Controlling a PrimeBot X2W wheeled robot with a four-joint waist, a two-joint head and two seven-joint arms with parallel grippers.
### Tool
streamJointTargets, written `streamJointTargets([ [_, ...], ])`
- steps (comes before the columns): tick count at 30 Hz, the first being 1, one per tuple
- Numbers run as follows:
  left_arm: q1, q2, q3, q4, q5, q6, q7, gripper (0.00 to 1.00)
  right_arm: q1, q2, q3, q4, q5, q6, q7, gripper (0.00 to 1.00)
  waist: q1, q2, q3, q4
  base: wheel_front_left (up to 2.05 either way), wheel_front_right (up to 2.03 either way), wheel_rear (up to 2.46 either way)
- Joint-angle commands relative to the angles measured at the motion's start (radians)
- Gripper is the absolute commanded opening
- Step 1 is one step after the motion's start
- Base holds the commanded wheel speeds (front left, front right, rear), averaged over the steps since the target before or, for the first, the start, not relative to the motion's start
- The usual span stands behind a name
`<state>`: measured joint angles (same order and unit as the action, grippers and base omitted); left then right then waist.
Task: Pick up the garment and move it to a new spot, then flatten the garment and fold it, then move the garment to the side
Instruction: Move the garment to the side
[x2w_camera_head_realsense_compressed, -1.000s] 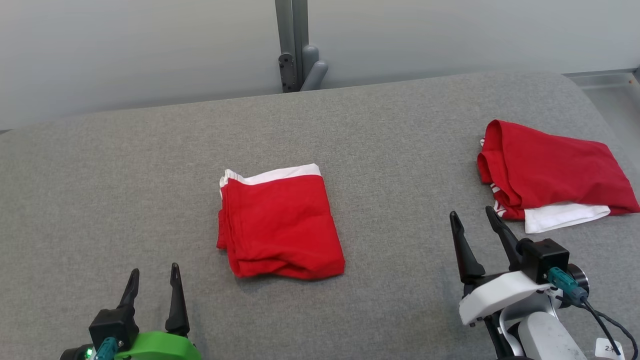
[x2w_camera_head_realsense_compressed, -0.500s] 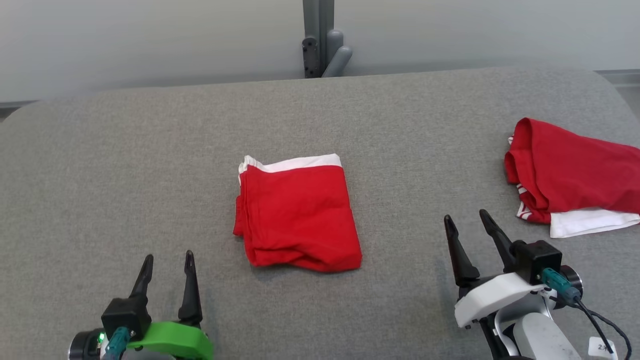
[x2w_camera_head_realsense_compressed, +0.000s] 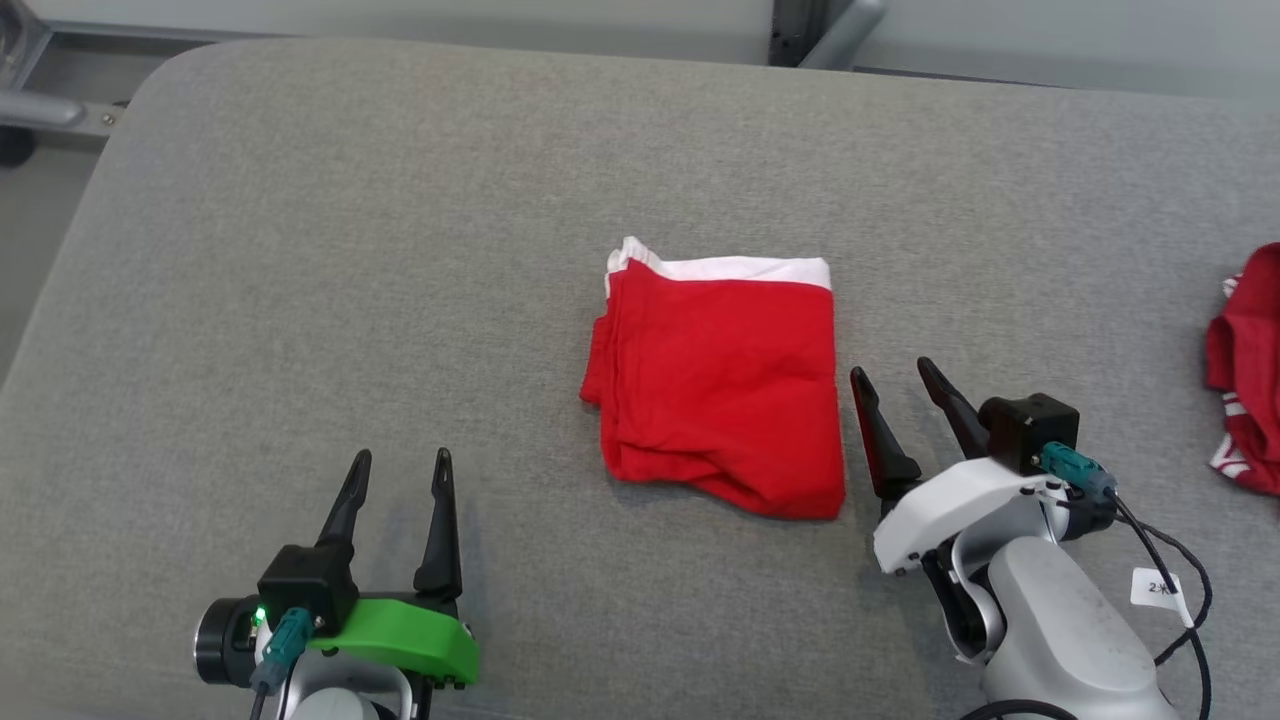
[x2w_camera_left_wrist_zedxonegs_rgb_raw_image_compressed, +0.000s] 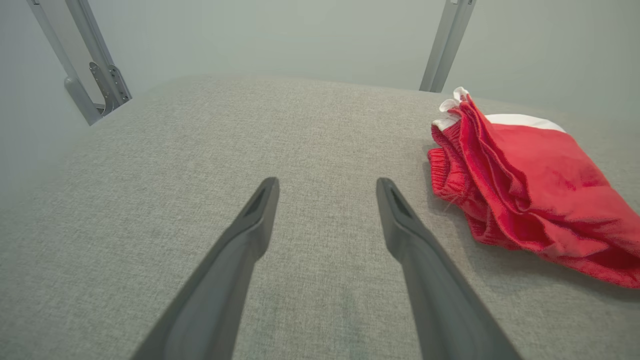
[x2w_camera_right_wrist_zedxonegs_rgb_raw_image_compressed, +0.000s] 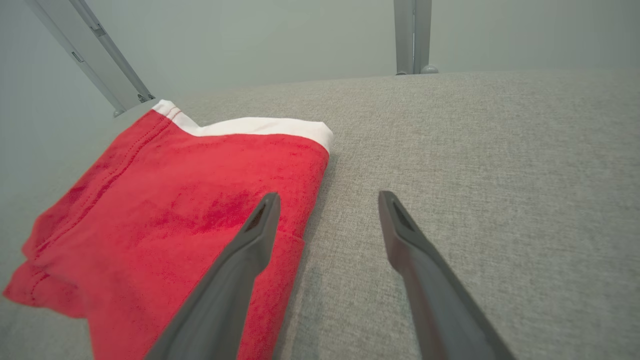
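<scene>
Garment (x2w_camera_head_realsense_compressed: 722, 385) folded mid-counter (x2w_camera_head_realsense_compressed: 300, 250), long axis running away from robot, just left of right hand (x2w_camera_head_realsense_compressed: 893, 372), fingers apart and empty; left hand (x2w_camera_head_realsense_compressed: 401, 458), also spread, well apart.

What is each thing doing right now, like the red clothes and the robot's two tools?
Folded red garment: lying flat on the grey table, white band along its far edge, held by nothing.
Second red garment: bunched at the table's right, partly out of frame.
Left tool: open, empty.
Right tool: open, empty, beside the folded garment's right edge.
</scene>
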<state>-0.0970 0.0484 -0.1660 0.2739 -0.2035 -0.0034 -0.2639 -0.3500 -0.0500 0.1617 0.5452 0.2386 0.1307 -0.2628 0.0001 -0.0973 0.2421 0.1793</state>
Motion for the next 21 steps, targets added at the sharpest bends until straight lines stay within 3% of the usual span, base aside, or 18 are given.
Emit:
streamJointTargets([
  [1, -0.019, 0.005, -0.005, -0.001, -0.01, 0.006, 0.0, 1.0, -0.032, -0.005, 0.003, 0.034, 0.026, 0.0, -0.002, 1.0, -0.0001, -0.0001, 0.076, 0.107, 0.0, 0.0, 0.0],
  [10, -0.027, 0.004, -0.019, -0.007, -0.015, 0.015, 0.0, 1.0, -0.134, -0.006, 0.05, 0.232, 0.1, 0.0, 0.0, 1.0, -0.0001, -0.0001, 0.096, 0.148, 0.0, 0.0, 0.0],
  [11, -0.026, 0.004, -0.018, -0.007, -0.014, 0.017, 0.0, 1.0, -0.138, -0.005, 0.063, 0.254, 0.115, 0.0, 0.001, 0.76, -0.0001, -0.0001, 0.095, 0.145, 0.0, 0.0, 0.0],
  [12, -0.025, 0.004, -0.017, -0.007, -0.013, 0.018, 0.0, 1.0, -0.142, -0.003, 0.075, 0.267, 0.124, 0.0, 0.002, 0.27, -0.0001, -0.0001, 0.093, 0.139, 0.0, 0.0, 0.0],
  [13, -0.025, 0.004, -0.015, -0.006, -0.012, 0.017, 0.0, 1.0, -0.145, -0.002, 0.087, 0.271, 0.135, 0.0, 0.002, 0.0, -0.0001, -0.0001, 0.089, 0.132, 0.0, 0.0, 0.0],
  [21, 0.0, 0.005, 0.02, -0.002, 0.015, -0.005, 0.0, 1.0, -0.101, -0.005, 0.094, 0.196, 0.166, -0.001, 0.0, 0.0, -0.0001, -0.0001, 0.017, 0.0, 0.0, 0.0, 0.0],
])
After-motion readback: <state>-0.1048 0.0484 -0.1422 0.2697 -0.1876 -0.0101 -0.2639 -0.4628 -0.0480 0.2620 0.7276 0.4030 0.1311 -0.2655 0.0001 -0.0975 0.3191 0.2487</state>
